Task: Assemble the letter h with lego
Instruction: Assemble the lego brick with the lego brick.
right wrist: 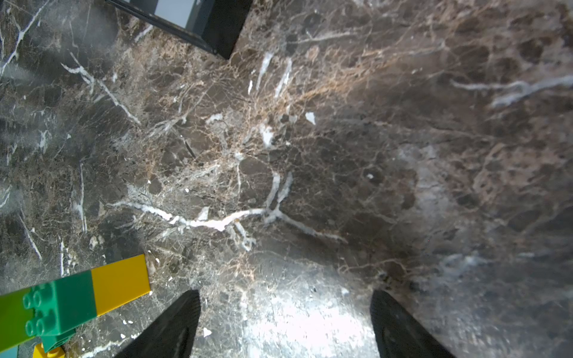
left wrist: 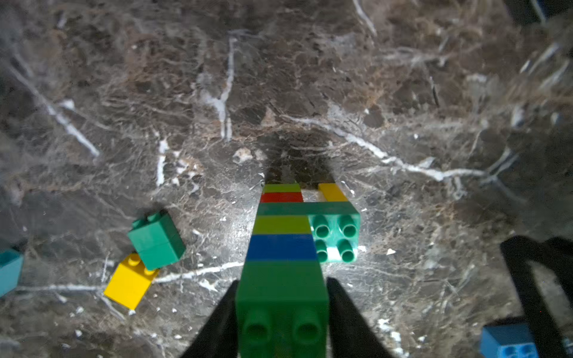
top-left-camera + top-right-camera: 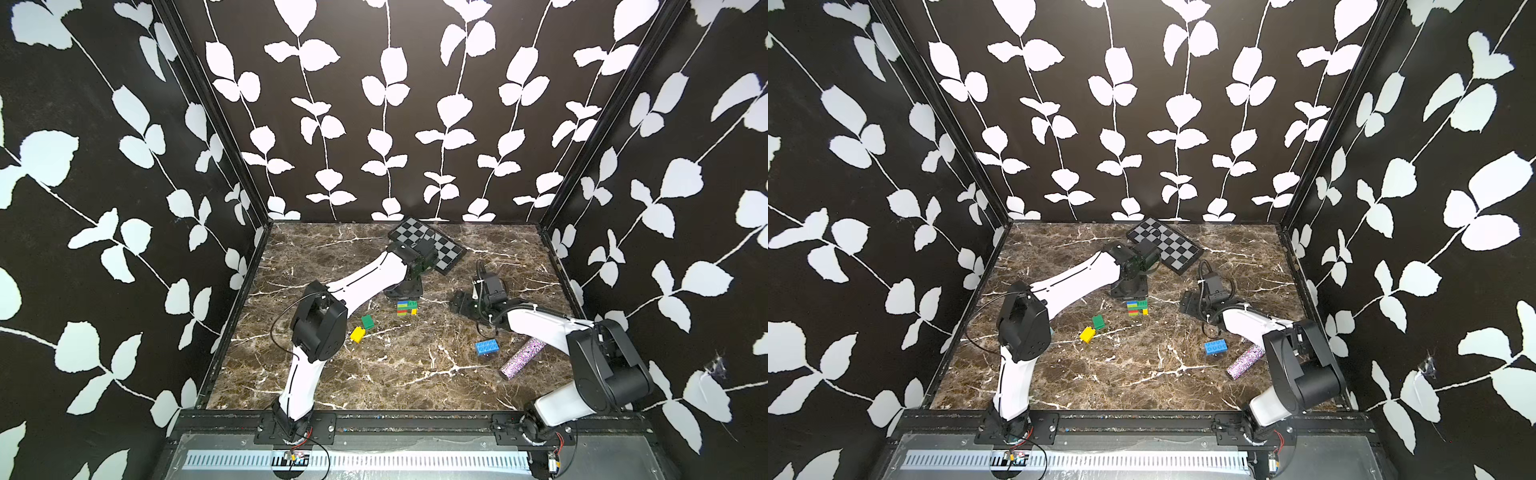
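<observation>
L gripper (image 2: pixel 282 280) sits at the top end of the striped, studded plastic lego build (image 2: pixel 282 241). Its black fingers (image 2: pixel 344 310) bracket the end dk-green brick (image 2: pixel 280 297) on both sides, flush or nearly; pinching or only flanking, can't tell. Build stands upright on the brown veined marble-look table (image 2: pixel 279 77), long axis running straight down from L gripper, short leg w/ yellow tip (image 2: pixel 331 192) off one side; reads as an h, prob. complete. R gripper (image 1: pixel 285 293) is spread wide over bare table w/ nothing between; build near its side, apart. L arm nearer. Glossy loose bricks beside L gripper: dk-green cube (image 2: pixel 156 241) against yellow one (image 2: pixel 130 285).
</observation>
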`<state>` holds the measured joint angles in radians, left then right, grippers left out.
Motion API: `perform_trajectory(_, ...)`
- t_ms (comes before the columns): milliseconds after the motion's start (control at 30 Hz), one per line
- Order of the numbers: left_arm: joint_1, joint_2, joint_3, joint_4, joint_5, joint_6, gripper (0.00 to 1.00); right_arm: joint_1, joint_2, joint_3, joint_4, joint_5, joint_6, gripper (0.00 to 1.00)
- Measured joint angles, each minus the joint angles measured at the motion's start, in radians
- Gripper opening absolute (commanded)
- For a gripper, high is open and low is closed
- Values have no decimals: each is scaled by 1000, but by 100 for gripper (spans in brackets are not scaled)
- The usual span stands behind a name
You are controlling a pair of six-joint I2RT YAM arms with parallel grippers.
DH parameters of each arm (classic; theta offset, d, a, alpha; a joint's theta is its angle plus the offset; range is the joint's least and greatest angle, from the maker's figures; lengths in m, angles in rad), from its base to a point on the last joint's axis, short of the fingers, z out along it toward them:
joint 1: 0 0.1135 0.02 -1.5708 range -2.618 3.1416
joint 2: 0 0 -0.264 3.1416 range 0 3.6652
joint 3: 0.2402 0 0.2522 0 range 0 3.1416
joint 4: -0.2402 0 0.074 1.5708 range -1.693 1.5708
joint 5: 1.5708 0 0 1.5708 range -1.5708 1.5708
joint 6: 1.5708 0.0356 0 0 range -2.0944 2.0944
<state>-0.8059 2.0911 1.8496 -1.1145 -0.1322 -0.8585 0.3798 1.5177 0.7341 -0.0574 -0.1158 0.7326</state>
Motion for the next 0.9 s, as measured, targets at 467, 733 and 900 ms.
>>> perform_trajectory(467,0,31,0,-3,8,37,91,0,0,11,-1,0,-1,87)
perform_trajectory(733,0,-134,-34,20,2,127,92,3,0,12,24,-9,-8,88)
perform_trajectory(900,1,-348,-187,151,50,281,97,13,-2,11,66,-24,-24,88)
